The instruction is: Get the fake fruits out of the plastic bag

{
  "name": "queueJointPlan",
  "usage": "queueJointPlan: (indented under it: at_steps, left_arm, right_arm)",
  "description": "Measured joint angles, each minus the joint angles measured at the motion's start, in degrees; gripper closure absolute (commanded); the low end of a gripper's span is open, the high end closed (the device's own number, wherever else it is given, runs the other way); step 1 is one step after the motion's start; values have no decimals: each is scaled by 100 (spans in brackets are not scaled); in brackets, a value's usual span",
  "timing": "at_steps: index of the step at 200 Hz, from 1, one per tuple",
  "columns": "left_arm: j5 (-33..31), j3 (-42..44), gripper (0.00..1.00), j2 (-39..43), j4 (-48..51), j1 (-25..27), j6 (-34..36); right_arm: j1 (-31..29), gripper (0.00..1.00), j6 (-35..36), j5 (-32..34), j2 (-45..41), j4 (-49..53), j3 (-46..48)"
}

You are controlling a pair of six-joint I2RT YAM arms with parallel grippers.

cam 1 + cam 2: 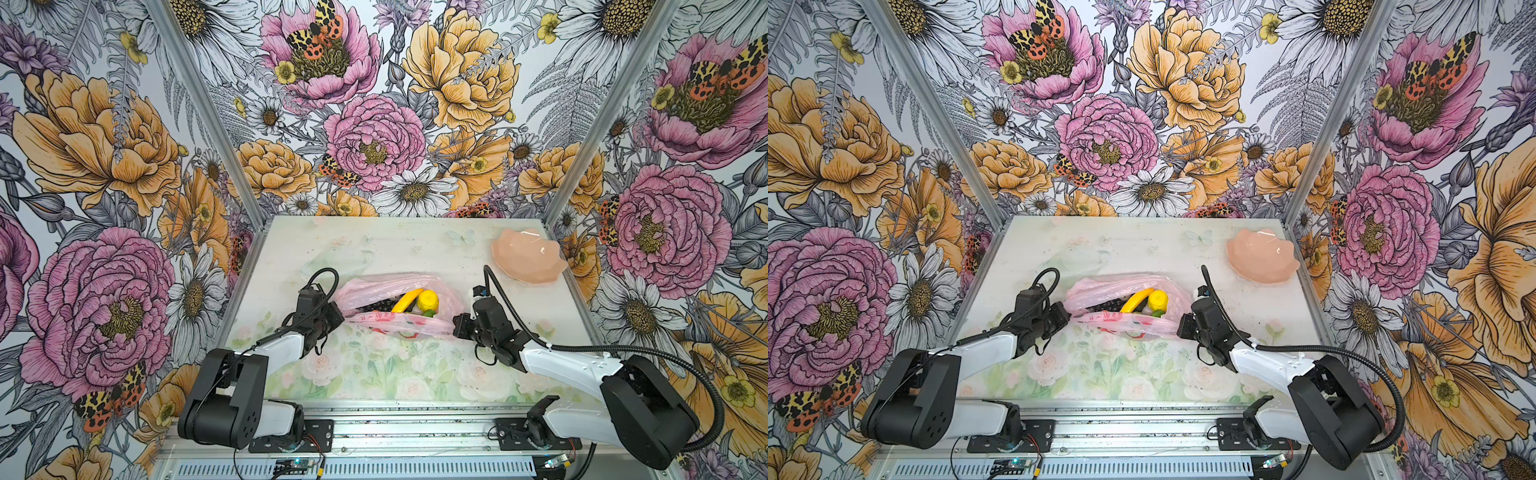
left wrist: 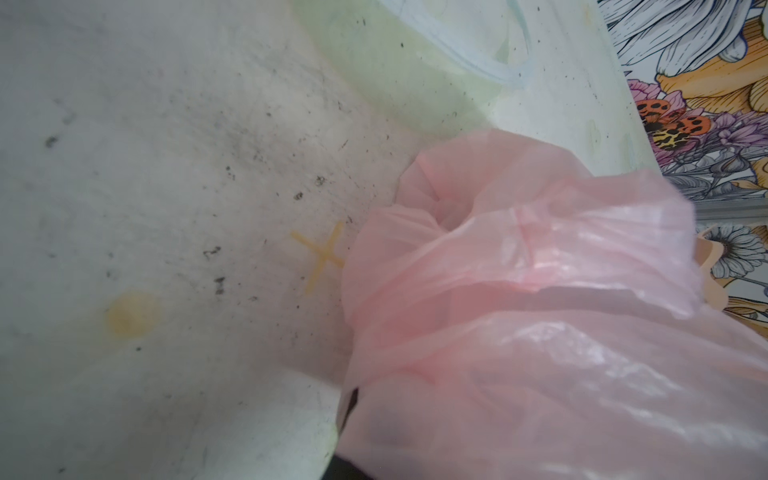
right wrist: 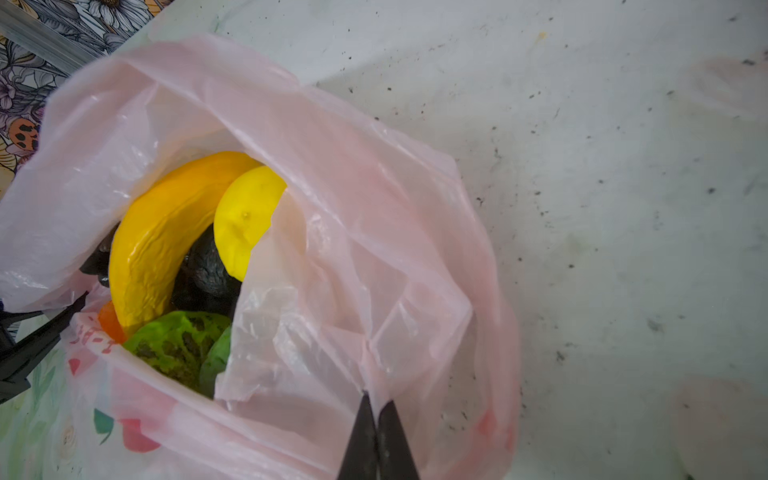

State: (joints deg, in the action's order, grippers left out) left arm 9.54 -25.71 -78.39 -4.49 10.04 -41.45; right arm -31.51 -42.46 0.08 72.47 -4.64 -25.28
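Observation:
The pink plastic bag [image 1: 397, 305] lies mid-table with its mouth open between both arms. Inside I see fake fruits: a yellow banana [image 3: 166, 232], a yellow lemon [image 3: 245, 220], a black oval [image 3: 208, 270], a mottled green fruit [image 3: 178, 345] and a sliver of orange [image 3: 110, 324]; dark grapes [image 1: 376, 306] show in both top views. My right gripper [image 3: 378, 405] is shut, pinching a fold of the bag's right rim. My left gripper [image 1: 338, 318] is at the bag's left edge; in the left wrist view pink film [image 2: 519, 311] drapes over its jaws and hides them.
A peach petal-edged bowl [image 1: 525, 255] sits at the back right of the table [image 1: 374, 374], apart from the bag. Flower-printed walls close in the left, right and back sides. The arm bases stand along the front rail.

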Motion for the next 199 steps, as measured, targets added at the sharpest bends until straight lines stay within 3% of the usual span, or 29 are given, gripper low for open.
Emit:
queueJointPlan:
  at_steps: [52,86,146,199]
  left_arm:
    - [-50,-422,96,-219,243,385,151]
    - [-260,-435,99,334,684,407,212]
    - [-295,-424,100,1080,1027,511,260]
    - [-313,-321,100,387,1073,632,238]
  right_arm:
    - [-286,100,-15,203,573,-79,-9]
    - [-361,100,87,245,155,142,-107]
    - [-1045,100,153,328,-531,575,-210]
    - [-1084,100,87,695,188,857,31]
